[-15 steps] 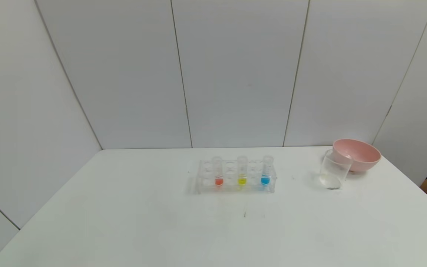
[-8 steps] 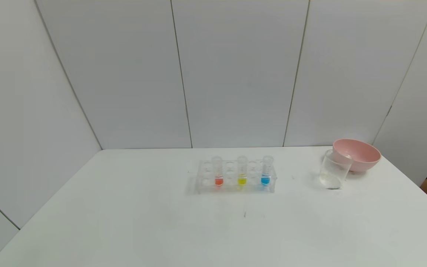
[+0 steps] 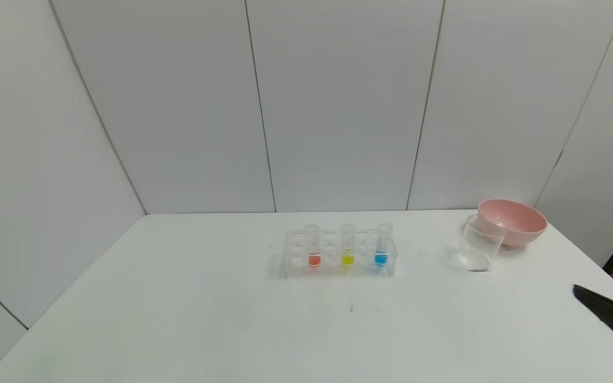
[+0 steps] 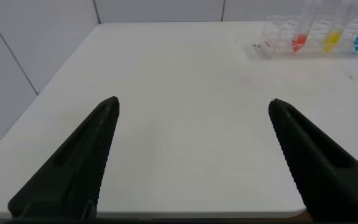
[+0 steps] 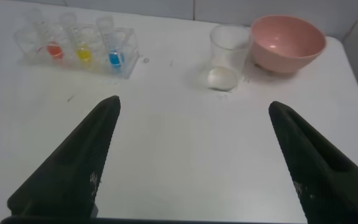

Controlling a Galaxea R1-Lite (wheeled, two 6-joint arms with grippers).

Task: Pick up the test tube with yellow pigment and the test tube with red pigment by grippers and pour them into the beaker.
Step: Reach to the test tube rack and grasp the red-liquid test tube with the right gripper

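Note:
The test tube with red pigment [image 3: 314,250] and the test tube with yellow pigment [image 3: 347,249] stand upright in a clear rack [image 3: 290,263] at mid-table. The clear beaker [image 3: 479,247] stands to the right, with nothing coloured in it. My right gripper [image 5: 192,102] is open and empty over the table's near right part, well short of the beaker [image 5: 229,53] and the yellow tube [image 5: 84,53]. One of its fingers [image 3: 610,316] shows at the head view's lower right edge. My left gripper [image 4: 192,101] is open and empty near the table's front left edge, far from the red tube [image 4: 299,41].
A tube with blue liquid [image 3: 381,249] stands in the same rack, right of the yellow one. A pink bowl [image 3: 512,221] sits just behind the beaker at the table's back right corner. White wall panels close in the back and left sides.
A black finger of my right gripper has come into the head view at the lower right edge. The tubes, beaker and bowl have not moved.

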